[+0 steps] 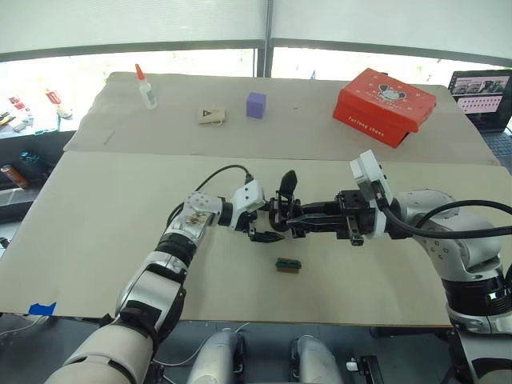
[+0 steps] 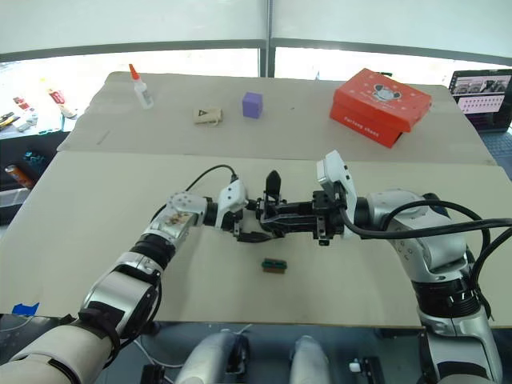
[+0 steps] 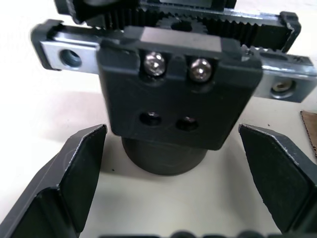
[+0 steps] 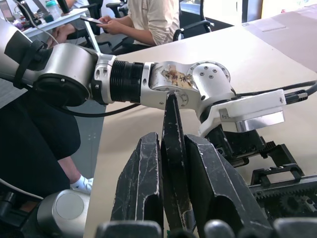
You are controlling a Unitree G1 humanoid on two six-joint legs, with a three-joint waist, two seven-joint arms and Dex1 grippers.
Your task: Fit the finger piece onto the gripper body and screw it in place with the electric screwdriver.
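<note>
One gripper body [image 1: 282, 216] sits at mid-bench [image 1: 96, 240] between the two hands. It is black, with toothed racks, two bright screw heads and a round base. Its single pointed finger stands up and away from the robot. The left hand [image 3: 173, 198] is spread wide, empty, flanking the base. The right hand [image 4: 173, 193] is clamped on one finger piece [image 4: 173, 163], a scuffed black wedge with its tip pointing toward the left arm. One green-topped block [image 1: 288, 265] lies nearer the robot.

Gripper body [image 1: 282, 218]: mid-bench, between both end effectors.
Left end effector [image 1: 264, 226]: fingers spread beside it.
Right end effector [image 1: 298, 216]: clamped on a black finger piece.
Green-topped block [image 1: 288, 265]: toward near edge.
Red box [image 1: 384, 106]: far right corner.
</note>
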